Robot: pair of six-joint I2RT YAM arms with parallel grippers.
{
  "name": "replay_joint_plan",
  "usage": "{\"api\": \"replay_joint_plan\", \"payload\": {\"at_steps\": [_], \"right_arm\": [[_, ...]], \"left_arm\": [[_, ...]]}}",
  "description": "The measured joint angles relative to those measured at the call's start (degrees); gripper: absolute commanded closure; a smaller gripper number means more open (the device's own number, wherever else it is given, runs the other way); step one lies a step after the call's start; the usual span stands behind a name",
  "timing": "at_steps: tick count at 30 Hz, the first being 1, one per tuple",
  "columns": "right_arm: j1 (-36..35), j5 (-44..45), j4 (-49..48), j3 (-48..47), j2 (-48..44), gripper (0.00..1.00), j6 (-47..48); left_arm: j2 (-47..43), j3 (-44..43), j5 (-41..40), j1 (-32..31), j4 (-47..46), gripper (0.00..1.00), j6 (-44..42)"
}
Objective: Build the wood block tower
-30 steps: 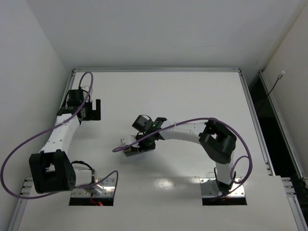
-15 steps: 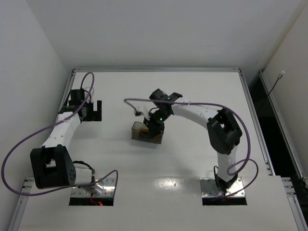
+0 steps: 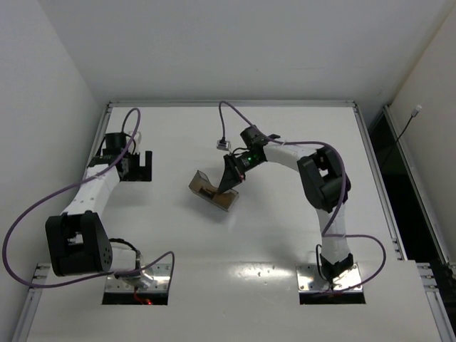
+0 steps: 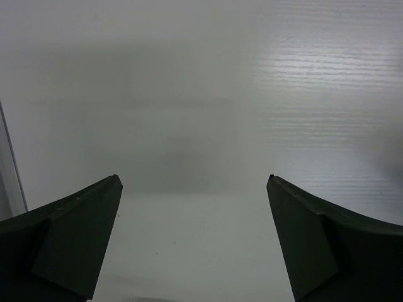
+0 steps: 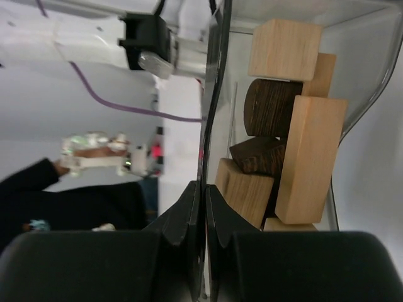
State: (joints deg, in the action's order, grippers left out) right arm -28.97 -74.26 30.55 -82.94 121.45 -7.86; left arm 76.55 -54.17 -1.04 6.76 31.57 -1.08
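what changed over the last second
The right tool, clamped on the wall of the tray, carried it farther back over the table and turned it, with the wooden blocks piled inside. The left tool stayed where it was, open.

Both arms look the same build to me: left arm [image 3: 91, 194] and right arm [image 3: 283, 152] have white tubular links with chunky black joint housings. I see a purple cable [image 3: 18, 239] looping off the left one and a second purple lead [image 3: 372, 246] off the right. A green light [image 3: 246, 157] glows near the right wrist. Each base has a shiny metal plate [image 3: 308, 276], and there is red wiring [image 3: 142, 298] at the left base. The left gripper [image 4: 194, 189] has dark, matte, wedge-shaped fingers [image 4: 72, 248]. The right gripper [image 5: 203, 189] has black fingertips [image 5: 179, 223] with rounded edges.
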Motion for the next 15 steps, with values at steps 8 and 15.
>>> {"api": "replay_joint_plan", "payload": {"at_steps": [8, 15], "right_arm": [[2.1, -5.3, -4.6, -8.9, 6.0, 1.00, -8.9], [7.0, -6.8, -12.8, -3.8, 14.6, 1.00, -19.3]], "left_arm": [[1.8, -0.2, -0.1, 0.0, 0.5, 0.00, 0.0], [3.1, -0.4, -0.2, 0.0, 0.7, 0.00, 0.0]]}}
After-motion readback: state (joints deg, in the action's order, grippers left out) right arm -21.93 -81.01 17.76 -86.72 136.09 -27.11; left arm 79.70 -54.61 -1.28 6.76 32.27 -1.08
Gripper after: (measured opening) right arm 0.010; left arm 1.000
